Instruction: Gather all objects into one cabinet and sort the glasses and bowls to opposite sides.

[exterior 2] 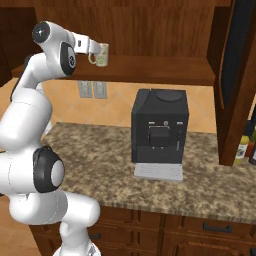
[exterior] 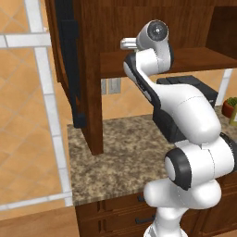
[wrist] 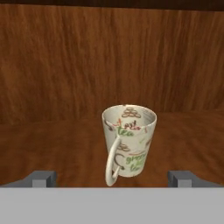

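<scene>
A pale handled mug (wrist: 129,139) with printed lettering, one of the glasses, stands upright on the wood shelf (wrist: 52,144) of the dark reddish-brown cabinet (exterior 2: 150,70). Its handle points toward the hand. My gripper (wrist: 112,179) is open, one fingertip on each side of the mug and neither touching it. In the right base view the mug (exterior 2: 102,55) sits a little left of the middle of the shelf, right at the tip of my gripper (exterior 2: 95,49). The cabinet door (exterior: 69,65) with its long black bar handle hangs open. The bowl and the other glasses are out of view.
A black coffee machine (exterior 2: 160,131) stands on the speckled granite counter (exterior 2: 100,160) below the shelf. Bottles (exterior 2: 242,147) stand at the counter's right end beside the other open door (exterior 2: 237,80). Wall outlets (exterior 2: 92,90) sit under the shelf. A potted plant (exterior: 229,105) is at the far right.
</scene>
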You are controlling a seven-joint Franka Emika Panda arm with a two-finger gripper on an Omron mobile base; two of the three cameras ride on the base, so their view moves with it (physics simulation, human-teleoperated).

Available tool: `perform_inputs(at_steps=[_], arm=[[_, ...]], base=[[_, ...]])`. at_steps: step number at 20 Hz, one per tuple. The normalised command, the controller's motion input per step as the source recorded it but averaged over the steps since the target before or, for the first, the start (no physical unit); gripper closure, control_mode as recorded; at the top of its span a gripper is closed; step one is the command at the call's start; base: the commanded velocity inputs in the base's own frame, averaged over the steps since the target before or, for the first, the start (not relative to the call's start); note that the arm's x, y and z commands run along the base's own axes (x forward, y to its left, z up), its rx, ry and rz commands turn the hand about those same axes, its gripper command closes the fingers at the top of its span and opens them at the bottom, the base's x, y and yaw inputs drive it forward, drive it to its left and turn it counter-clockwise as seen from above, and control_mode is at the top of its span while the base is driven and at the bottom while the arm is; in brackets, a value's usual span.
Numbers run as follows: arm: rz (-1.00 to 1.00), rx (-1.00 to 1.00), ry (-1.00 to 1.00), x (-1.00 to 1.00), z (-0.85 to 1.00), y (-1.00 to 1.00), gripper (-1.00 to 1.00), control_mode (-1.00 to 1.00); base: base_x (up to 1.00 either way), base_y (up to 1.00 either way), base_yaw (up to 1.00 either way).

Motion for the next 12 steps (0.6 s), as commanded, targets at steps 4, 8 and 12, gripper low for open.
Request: perform_inputs(at_steps=[4, 8, 12], arm=[[0.00, 0.00, 0.00, 0.00, 0.00, 0.00, -1.00, -1.00], [0.00, 0.00, 0.00, 0.00, 0.00, 0.00, -1.00, -1.00], [0.00, 0.00, 0.00, 0.00, 0.00, 0.00, -1.00, -1.00]], base=[[0.00, 0.00, 0.00], [0.00, 0.00, 0.00], [0.00, 0.00, 0.00]])
